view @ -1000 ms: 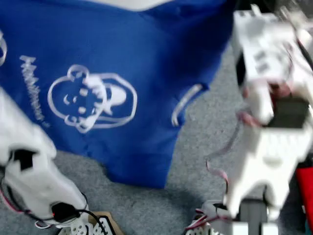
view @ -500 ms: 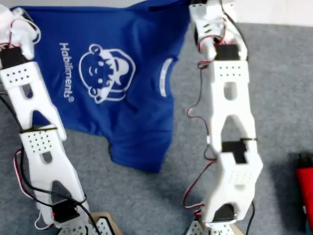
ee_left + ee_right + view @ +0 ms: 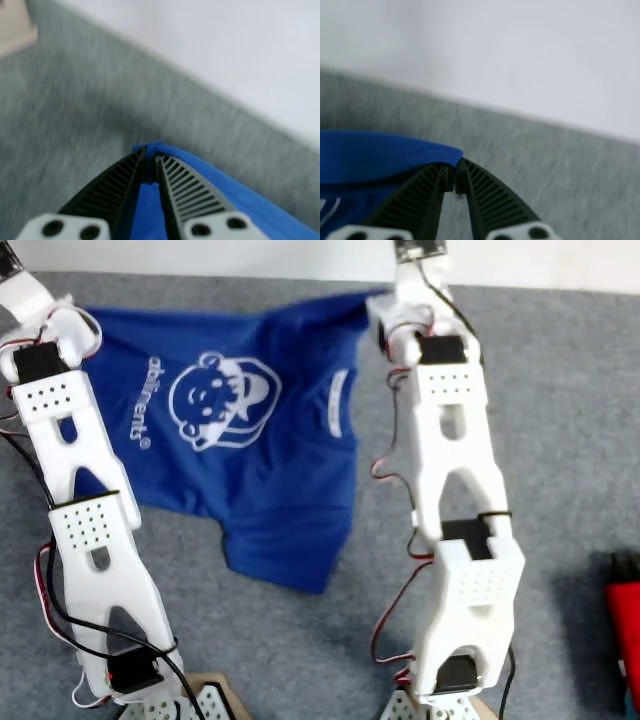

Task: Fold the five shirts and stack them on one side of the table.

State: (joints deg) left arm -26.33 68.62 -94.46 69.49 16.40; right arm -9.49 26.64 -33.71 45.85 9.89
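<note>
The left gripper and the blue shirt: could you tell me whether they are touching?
Touching. The left wrist view shows the left gripper shut on an edge of the blue shirt.

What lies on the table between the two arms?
The blue shirt lies there, spread out with its print up, as the high view shows. The left claw and the right claw are each shut on its far edge.

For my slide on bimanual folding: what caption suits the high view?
A blue shirt lies spread on the grey table, far edge pinched by left gripper and right gripper.
</note>
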